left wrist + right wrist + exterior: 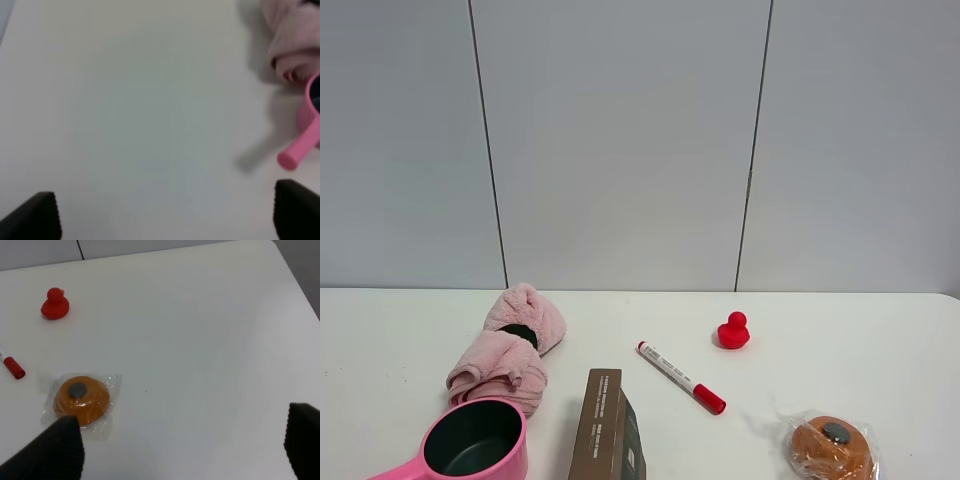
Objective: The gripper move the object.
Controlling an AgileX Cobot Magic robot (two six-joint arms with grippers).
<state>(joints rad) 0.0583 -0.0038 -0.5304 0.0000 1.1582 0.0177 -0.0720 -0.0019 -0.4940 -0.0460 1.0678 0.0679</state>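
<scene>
The pink saucepan with a dark inside stands at the front left of the white table, its handle pointing to the front left. In the left wrist view its handle end and a bit of its rim show beside the pink towel. My left gripper is open and empty over bare table, apart from the handle; its black fingertips show at the frame's edge. My right gripper is open and empty above the table near the wrapped orange item. Neither gripper shows in the exterior high view.
A rolled pink towel lies just behind the saucepan. A brown box stands to its right. A red-capped marker, a red toy duck and a wrapped orange item lie further right.
</scene>
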